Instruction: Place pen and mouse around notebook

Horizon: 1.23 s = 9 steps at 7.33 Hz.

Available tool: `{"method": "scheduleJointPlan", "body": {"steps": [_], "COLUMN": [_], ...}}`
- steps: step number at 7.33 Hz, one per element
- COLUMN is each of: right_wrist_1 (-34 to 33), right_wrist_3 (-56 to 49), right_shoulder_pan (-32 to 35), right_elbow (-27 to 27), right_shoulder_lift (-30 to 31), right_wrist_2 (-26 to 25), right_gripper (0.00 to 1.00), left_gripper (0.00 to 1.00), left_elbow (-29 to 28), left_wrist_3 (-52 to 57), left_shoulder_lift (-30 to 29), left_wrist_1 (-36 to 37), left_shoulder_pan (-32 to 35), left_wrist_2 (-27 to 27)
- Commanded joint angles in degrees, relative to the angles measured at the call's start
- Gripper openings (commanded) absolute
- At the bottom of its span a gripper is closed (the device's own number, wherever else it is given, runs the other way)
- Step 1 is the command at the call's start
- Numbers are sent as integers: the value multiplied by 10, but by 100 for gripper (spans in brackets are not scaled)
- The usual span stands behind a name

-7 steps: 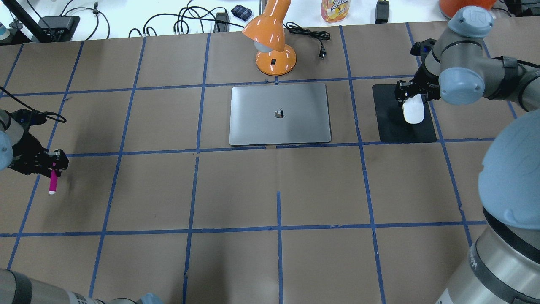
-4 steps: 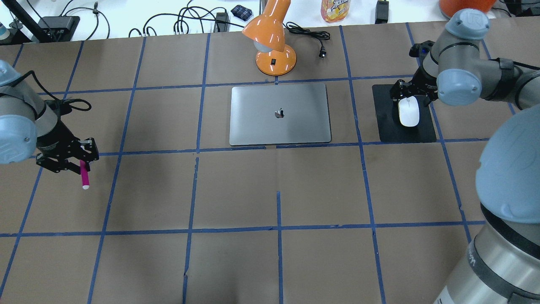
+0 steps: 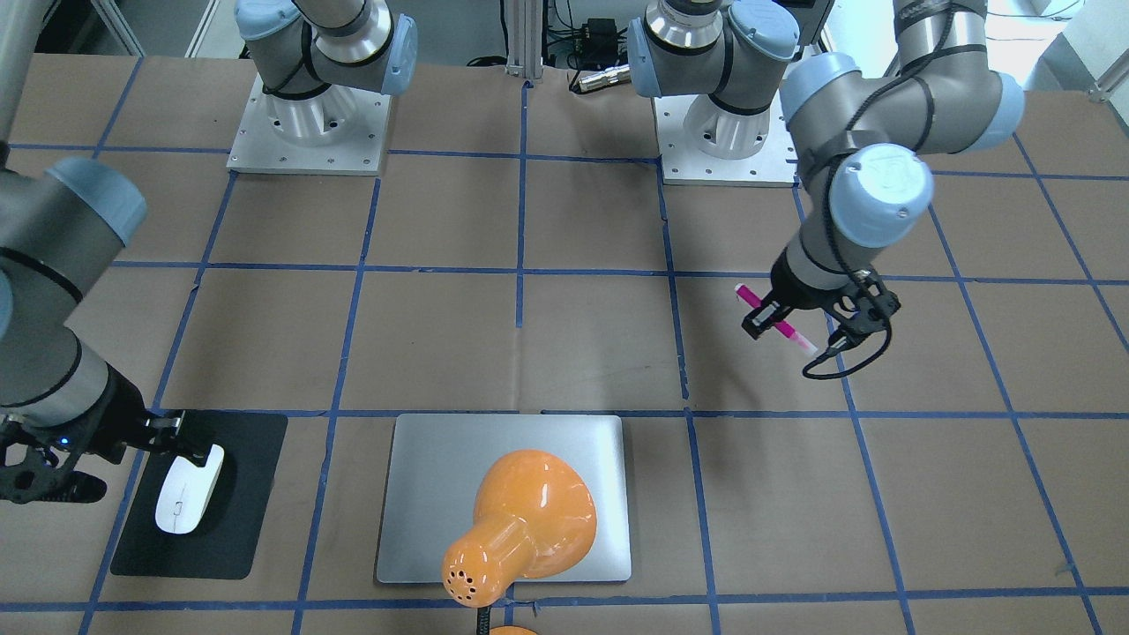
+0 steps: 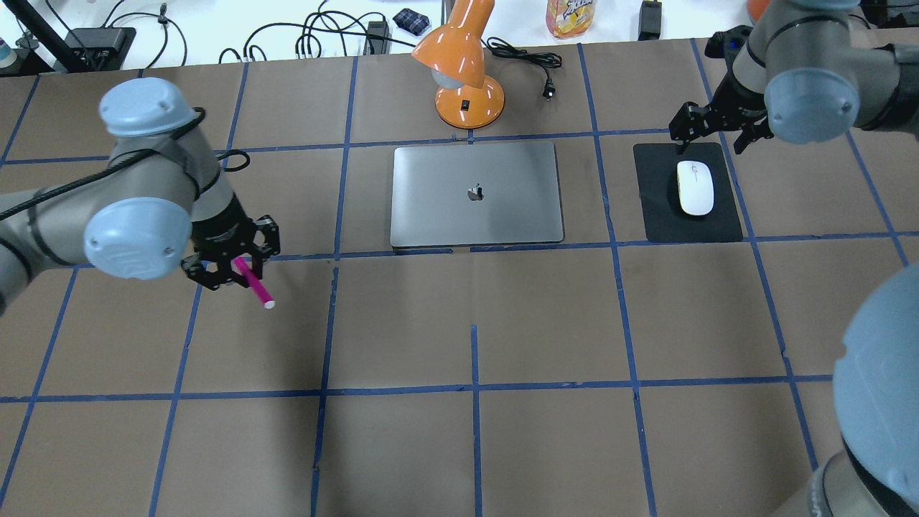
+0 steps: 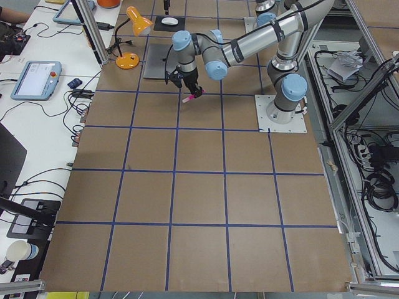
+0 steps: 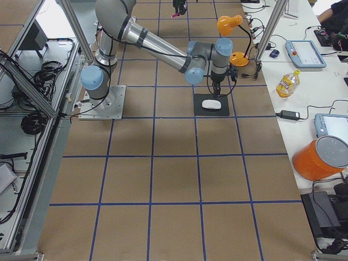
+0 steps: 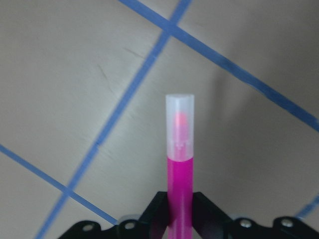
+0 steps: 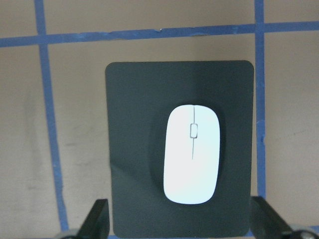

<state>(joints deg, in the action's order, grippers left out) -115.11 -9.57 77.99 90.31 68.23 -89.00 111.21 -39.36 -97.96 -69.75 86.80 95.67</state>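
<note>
The magenta pen (image 4: 254, 287) (image 7: 179, 174), pale cap outward, juts at a slant from my left gripper (image 4: 235, 271) (image 3: 769, 319), which is shut on it. It hangs over the brown table, left of the silver notebook (image 4: 475, 194) (image 3: 423, 494) in the overhead view. On a black mat (image 4: 657, 208) to the notebook's right, the white mouse (image 4: 695, 188) (image 8: 192, 154) (image 3: 187, 496) lies free. My right gripper (image 4: 716, 131) is open and empty over the mat's far edge, its fingers spread wider than the mouse.
An orange desk lamp (image 4: 463, 72) (image 3: 520, 529) stands just beyond the notebook's far edge, its head leaning over it. Cables, a bottle (image 4: 571, 16) and chargers lie along the white bench behind. Blue tape lines grid the brown table.
My left arm swung right toward the notebook with the pen, which now points diagonally. My right gripper let go of the mouse and drew back beyond it; the mouse stays on the mat.
</note>
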Motion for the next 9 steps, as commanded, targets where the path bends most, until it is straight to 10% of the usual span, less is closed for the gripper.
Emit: {"method": "scheduleJointPlan", "body": {"steps": [1, 9], "right_wrist_1": [131, 172], "right_wrist_3": [44, 48], "right_shoulder_pan": [49, 83], "right_elbow": [-32, 28], "right_shoulder_lift": [85, 198], "right_wrist_2": [1, 0], "right_gripper": [100, 100], "left_gripper": [0, 0], "left_elbow": [-19, -54], "left_wrist_3": [-237, -604], "left_shoulder_lift": [-19, -136], "left_wrist_1": [7, 129], "left_shoulder_pan": [97, 238], "left_wrist_2": [-67, -144]}}
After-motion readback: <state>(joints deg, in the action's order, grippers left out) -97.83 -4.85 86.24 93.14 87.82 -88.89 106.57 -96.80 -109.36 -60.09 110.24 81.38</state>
